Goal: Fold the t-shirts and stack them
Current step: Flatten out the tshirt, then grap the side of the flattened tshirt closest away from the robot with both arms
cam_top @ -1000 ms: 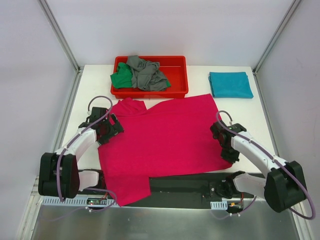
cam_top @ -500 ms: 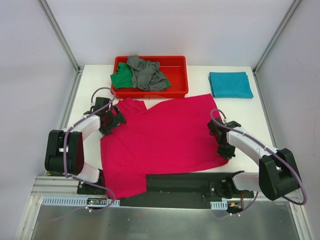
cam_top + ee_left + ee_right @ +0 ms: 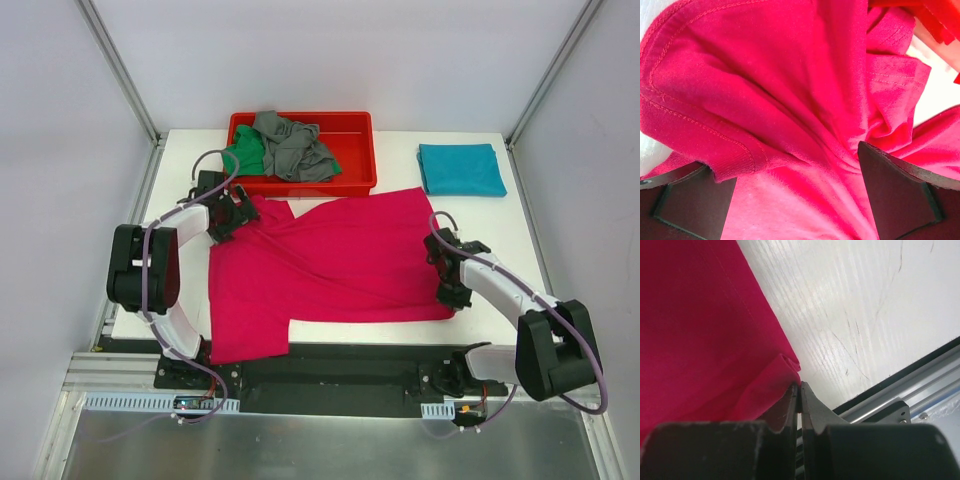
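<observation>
Left jaws apart over magenta-pink fabric t-shirt (image 3: 330, 265), right jaws clamped on its lower-right corner.
Could lose thin pinch if tugged.

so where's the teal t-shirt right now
In the top view, the folded teal t-shirt lies on the table's far right, beside the red tray and beyond the magenta t-shirt.

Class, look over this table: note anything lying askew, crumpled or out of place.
The magenta t-shirt lies skewed, its near-left corner hanging past the table edge. The grey t-shirt and green t-shirt sit crumpled in the red tray.
</observation>
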